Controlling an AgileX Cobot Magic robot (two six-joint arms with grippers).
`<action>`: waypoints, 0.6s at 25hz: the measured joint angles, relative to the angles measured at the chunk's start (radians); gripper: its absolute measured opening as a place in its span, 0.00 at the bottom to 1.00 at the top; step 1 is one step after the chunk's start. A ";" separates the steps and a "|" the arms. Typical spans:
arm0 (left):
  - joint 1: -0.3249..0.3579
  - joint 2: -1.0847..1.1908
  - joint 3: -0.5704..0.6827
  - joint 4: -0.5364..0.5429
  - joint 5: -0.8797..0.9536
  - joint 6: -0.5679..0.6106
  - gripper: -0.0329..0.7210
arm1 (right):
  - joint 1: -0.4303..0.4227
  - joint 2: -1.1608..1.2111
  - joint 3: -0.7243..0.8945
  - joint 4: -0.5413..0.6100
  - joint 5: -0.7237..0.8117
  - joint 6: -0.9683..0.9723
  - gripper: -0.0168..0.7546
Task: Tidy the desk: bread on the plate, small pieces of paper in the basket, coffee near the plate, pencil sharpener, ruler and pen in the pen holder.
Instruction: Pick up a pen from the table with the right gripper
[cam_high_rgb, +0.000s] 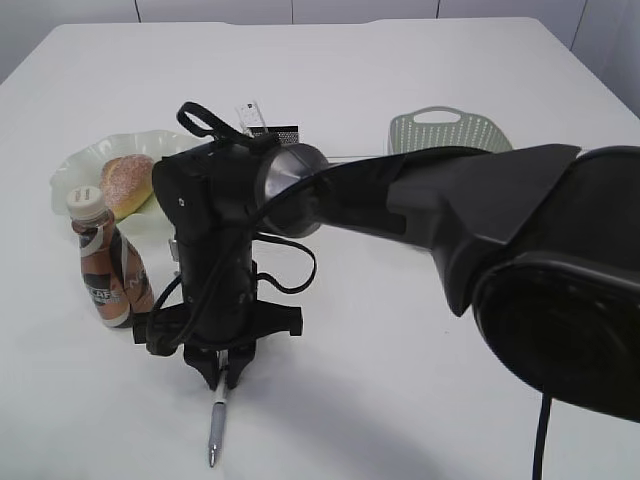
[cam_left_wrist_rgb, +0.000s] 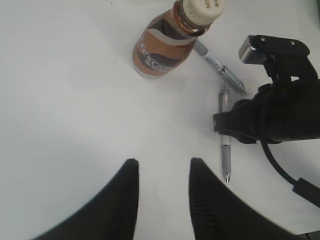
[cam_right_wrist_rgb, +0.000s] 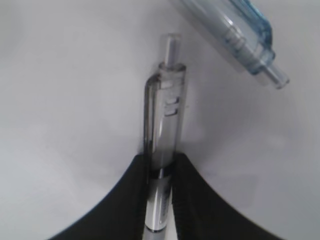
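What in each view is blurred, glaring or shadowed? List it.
Exterior view: the right arm's near housing is a big soft dark mass.
Left wrist view: the coffee cap is washed out.
Right wrist view: the pen is close and slightly soft, shadowed between the right claw tips.

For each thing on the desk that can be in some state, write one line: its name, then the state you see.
bread: resting on the plate
coffee: upright, capped, beside the plate
basket: upright, contents hidden
grey pen: lying flat, clamped
second pen: lying loose by the coffee
right gripper: shut on the grey pen
left gripper: open, empty
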 joint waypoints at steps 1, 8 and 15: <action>0.000 0.000 0.000 0.000 0.000 0.000 0.38 | 0.000 -0.002 0.000 -0.010 0.000 -0.002 0.18; 0.000 0.000 0.000 0.000 -0.002 0.000 0.38 | -0.019 -0.056 0.000 -0.073 0.008 -0.033 0.18; 0.000 0.000 0.000 0.000 -0.002 0.000 0.38 | -0.053 -0.157 0.000 -0.152 0.010 -0.054 0.18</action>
